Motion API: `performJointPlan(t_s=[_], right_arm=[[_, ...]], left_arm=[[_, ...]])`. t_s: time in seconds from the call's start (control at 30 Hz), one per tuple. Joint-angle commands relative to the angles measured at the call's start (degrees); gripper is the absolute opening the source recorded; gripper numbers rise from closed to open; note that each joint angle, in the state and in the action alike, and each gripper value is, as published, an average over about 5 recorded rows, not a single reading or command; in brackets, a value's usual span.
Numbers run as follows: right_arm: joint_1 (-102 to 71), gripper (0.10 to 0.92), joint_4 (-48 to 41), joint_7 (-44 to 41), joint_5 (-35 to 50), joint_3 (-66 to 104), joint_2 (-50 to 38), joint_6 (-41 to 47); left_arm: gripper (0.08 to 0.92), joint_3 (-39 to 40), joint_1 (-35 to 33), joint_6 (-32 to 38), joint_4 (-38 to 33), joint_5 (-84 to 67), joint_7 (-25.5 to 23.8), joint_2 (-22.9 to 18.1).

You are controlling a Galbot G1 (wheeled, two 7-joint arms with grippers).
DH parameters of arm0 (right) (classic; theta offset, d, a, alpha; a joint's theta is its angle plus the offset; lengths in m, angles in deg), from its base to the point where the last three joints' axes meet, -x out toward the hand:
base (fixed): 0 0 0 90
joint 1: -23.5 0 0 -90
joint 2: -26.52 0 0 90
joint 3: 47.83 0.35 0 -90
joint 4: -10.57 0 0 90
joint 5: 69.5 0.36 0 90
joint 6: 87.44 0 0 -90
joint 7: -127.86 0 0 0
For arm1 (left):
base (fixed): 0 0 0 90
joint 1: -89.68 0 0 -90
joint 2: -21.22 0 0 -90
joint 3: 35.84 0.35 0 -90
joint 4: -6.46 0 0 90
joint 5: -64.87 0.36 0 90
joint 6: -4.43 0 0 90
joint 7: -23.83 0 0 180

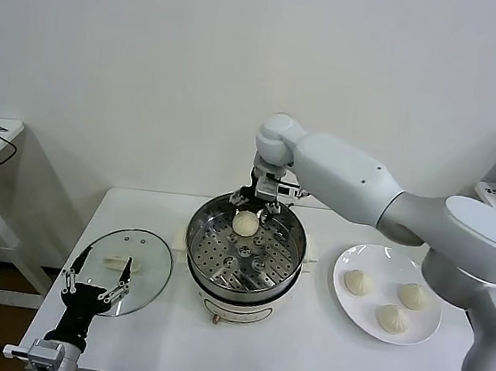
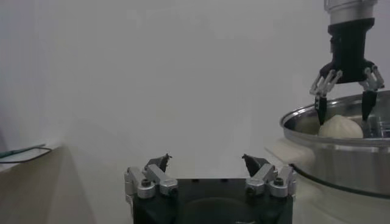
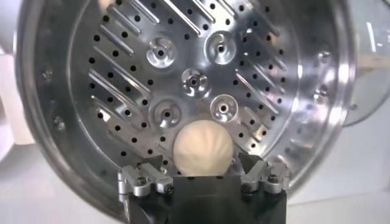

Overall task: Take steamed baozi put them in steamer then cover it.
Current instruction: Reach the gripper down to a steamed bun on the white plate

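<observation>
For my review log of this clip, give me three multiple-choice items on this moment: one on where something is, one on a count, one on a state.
1. Where does the glass lid lie?
A. on the steamer
B. on the table, on the robot's left of the steamer
C. on the plate

2. How many buns are on the white plate?
A. one
B. three
C. four

3. How are the right gripper's fingers?
A. spread open around the bun in the steamer
C. out of view
B. clamped on the lid

Answers:
1. B: the lid rests flat beside the steamer.
2. B: three lie on the plate; a fourth bun sits on the steamer's tray.
3. A: the fingers stand apart at either side of the bun.
</observation>
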Motion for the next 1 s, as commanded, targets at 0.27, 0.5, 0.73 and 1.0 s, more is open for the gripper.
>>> performJointPlan(t_s=[0.27,0.5,0.73,1.0], right_arm=[[15.64,0.823,21.18,-6.97,30.89,-11.4,-35.11,37.47],[7.86,0.823,21.33,-7.44,27.45,-11.13,-41.9,46.56],[-5.76,0.823,16.32,-6.94,21.71,-1.67,-41.35,49.99],[-13.52,0.823,8.46,-3.9,17.06,4.75,-36.61,50.3]], left_arm=[[0.823,0.23,-0.79,0.21,-1.13,0.27,0.04,0.09],[0.823,0.98,-0.95,0.32,-1.48,0.75,0.09,-0.37],[0.823,1.24,-0.97,0.39,-1.76,0.97,0.15,-0.72],[0.823,1.35,-0.96,0.65,-1.56,1.13,0.16,-0.87]])
